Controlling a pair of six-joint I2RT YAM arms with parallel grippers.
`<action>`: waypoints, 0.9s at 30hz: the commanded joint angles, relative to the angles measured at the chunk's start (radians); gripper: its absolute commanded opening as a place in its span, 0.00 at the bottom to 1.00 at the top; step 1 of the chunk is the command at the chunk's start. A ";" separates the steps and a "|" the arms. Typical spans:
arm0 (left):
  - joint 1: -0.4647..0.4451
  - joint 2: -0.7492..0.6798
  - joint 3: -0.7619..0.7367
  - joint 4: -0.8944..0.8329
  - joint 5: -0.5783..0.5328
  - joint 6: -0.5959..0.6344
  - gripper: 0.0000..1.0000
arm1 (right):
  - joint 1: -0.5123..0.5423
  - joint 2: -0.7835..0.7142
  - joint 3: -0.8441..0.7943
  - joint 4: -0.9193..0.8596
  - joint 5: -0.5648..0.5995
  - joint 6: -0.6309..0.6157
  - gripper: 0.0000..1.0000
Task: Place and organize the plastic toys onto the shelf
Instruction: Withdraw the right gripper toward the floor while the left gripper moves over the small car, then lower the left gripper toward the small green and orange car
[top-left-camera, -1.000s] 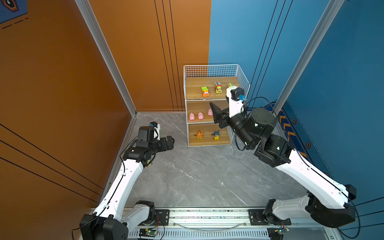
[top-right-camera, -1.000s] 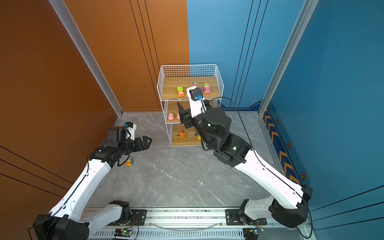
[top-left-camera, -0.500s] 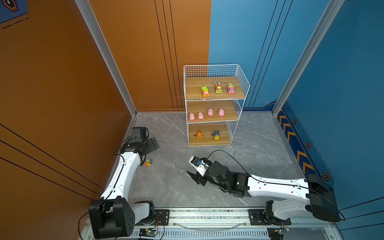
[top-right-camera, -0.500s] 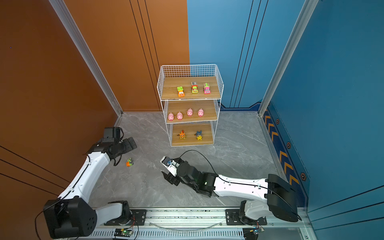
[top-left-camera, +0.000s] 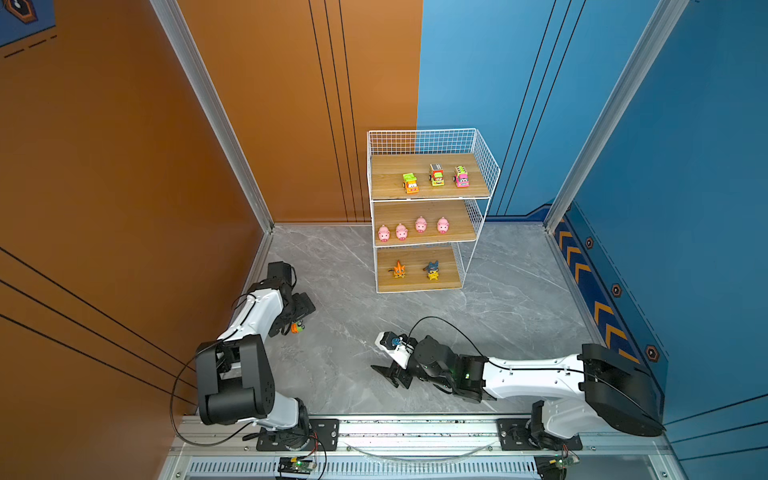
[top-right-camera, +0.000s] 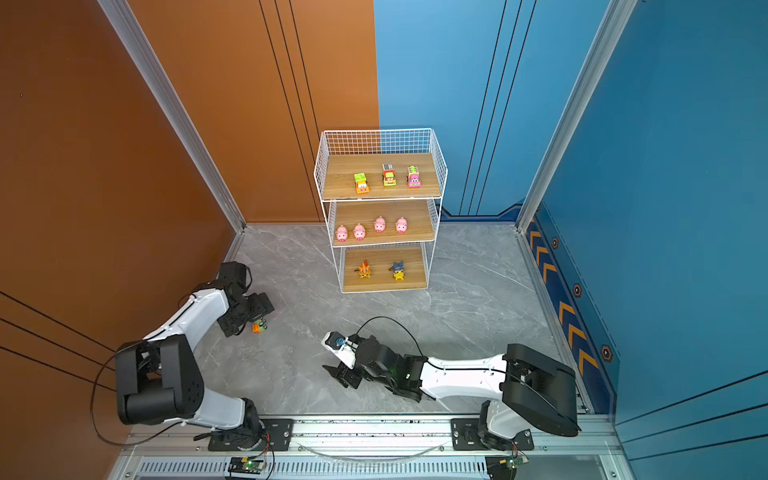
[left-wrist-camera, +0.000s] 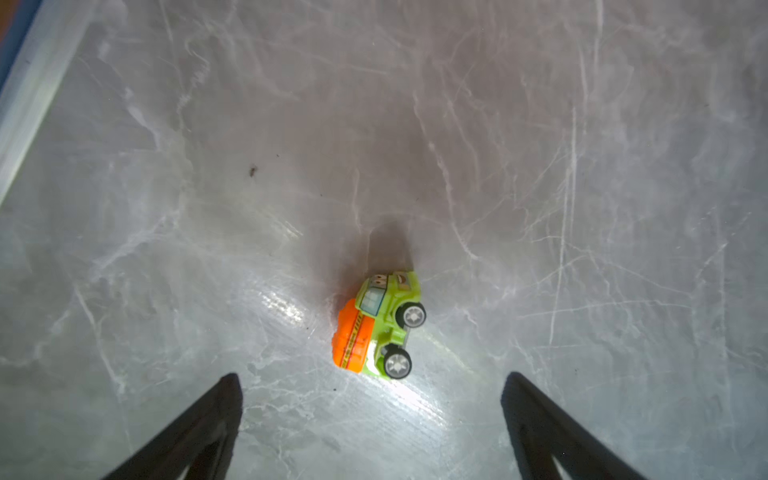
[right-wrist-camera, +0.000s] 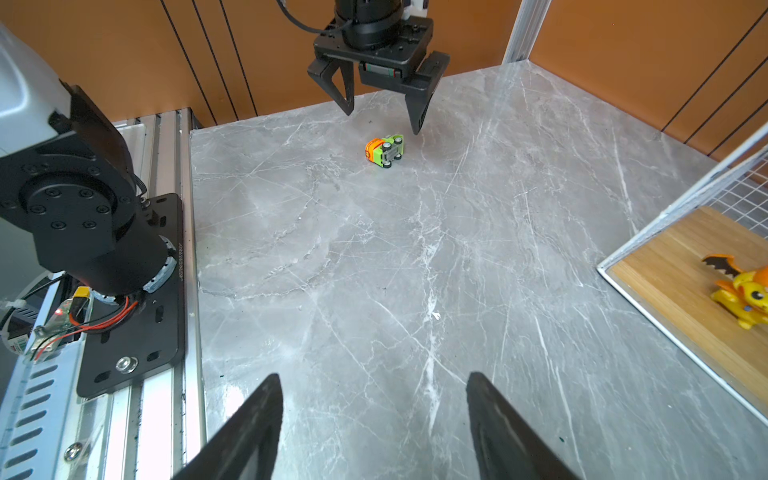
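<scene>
A green-and-orange toy car lies on its side on the grey floor, left of centre in both top views. My left gripper hangs open just above it, not touching; the right wrist view shows this gripper over the car. My right gripper is open and empty, low over the floor near the front. The shelf stands at the back. Three cars sit on its top board and several pink pigs on the middle one.
An orange winged dragon figure and a blue-and-yellow figure stand on the shelf's bottom board. The orange wall runs close behind the left arm. The metal rail with both arm bases borders the front edge.
My right arm has swung away from the shelf down to the floor at the front. My left gripper has come down over the green-and-orange car and stayed open.
</scene>
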 joint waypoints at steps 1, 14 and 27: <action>0.005 0.054 0.032 -0.020 0.040 0.018 1.00 | -0.033 -0.028 -0.038 0.063 -0.038 0.037 0.70; -0.010 0.185 0.105 -0.018 0.077 0.082 0.61 | -0.067 -0.090 -0.106 0.082 -0.040 0.068 0.68; -0.335 0.155 0.088 -0.033 0.061 0.162 0.48 | -0.136 -0.248 -0.177 0.000 -0.007 0.110 0.68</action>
